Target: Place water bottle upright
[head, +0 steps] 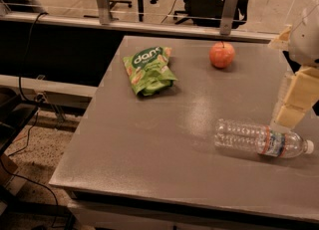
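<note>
The water bottle [256, 139] is clear ribbed plastic and lies on its side on the grey table [164, 134], near the front right. Its white cap points right and its red-blue-white label band sits near the cap end. My gripper [288, 117] is cream-coloured and comes down from the right edge of the view. It hangs above and behind the bottle's label end. I cannot tell whether it touches the bottle.
A green snack bag [148, 69] lies at the back left of the table. A red apple [222, 55] stands at the back middle. A rail with metal posts and office chairs are behind the table. Cables lie on the floor at the left.
</note>
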`<state>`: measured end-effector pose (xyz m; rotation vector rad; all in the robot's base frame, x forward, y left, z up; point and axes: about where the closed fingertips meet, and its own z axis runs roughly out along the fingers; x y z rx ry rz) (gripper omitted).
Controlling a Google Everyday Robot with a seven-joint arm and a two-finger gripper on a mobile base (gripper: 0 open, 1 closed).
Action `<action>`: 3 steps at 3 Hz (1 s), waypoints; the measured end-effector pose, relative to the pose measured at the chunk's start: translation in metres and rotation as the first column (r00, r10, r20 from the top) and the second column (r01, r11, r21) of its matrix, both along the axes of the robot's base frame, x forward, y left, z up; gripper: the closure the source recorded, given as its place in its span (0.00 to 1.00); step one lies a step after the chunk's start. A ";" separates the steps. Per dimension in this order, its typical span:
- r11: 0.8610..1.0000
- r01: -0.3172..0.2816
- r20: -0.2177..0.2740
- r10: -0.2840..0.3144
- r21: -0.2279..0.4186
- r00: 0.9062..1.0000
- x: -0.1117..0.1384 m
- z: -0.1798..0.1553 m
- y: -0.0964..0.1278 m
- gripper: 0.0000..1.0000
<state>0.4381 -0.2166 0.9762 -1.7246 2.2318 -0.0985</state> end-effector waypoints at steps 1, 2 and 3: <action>1.000 0.000 0.000 0.000 0.000 1.000 0.000 0.000 0.000 0.00; 1.000 -0.003 -0.019 0.002 -0.010 1.000 -0.002 -0.012 -0.005 0.00; 1.000 -0.005 -0.047 0.004 -0.029 0.999 -0.004 -0.033 -0.013 0.00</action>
